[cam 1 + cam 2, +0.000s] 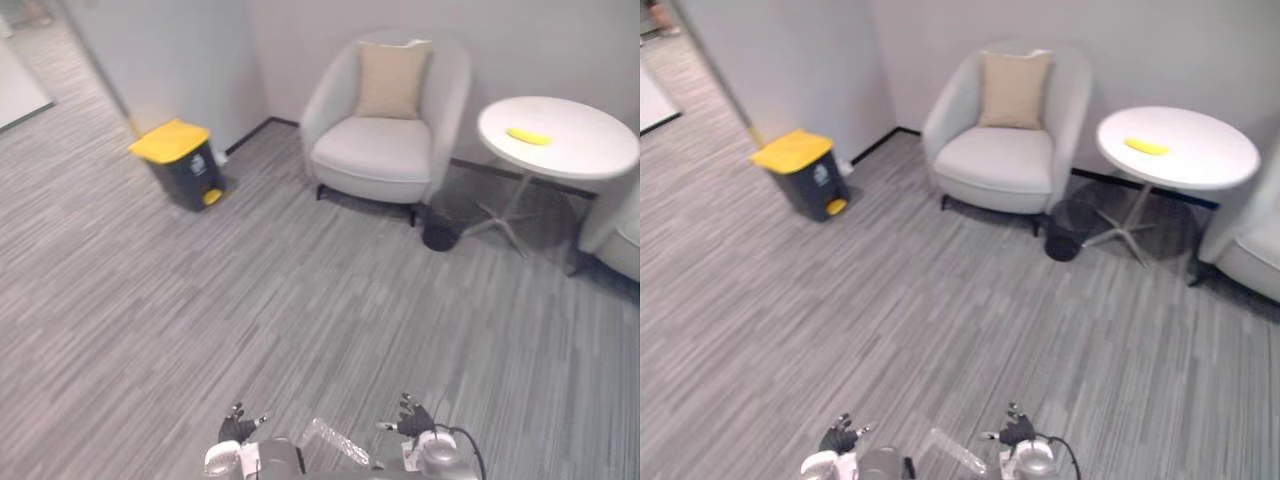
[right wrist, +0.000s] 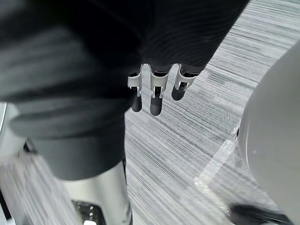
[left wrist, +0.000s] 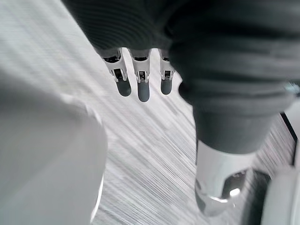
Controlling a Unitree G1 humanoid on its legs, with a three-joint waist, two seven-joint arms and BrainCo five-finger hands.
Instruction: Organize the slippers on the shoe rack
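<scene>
Left hand (image 1: 237,428) and right hand (image 1: 412,418): low over the floor, fingers (image 3: 143,91) straight and apart, holding nothing.
Striped grey carpet (image 1: 300,290); rounded pale armchair (image 1: 375,150); round white table (image 1: 585,155); boxy dark bin (image 1: 185,165), yellow lid; square beige cushion (image 1: 392,80); small yellow object (image 1: 528,136) on table.

open carpet (image 1: 300,300) ahead, bin (image 1: 182,163) left, armchair (image 1: 385,125), table (image 1: 556,135) beyond

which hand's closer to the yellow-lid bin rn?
Left. The left hand sits low near the robot, with the yellow-lidded bin far ahead and slightly to its left. The right hand is level with it but further right, so farther from the bin.
</scene>
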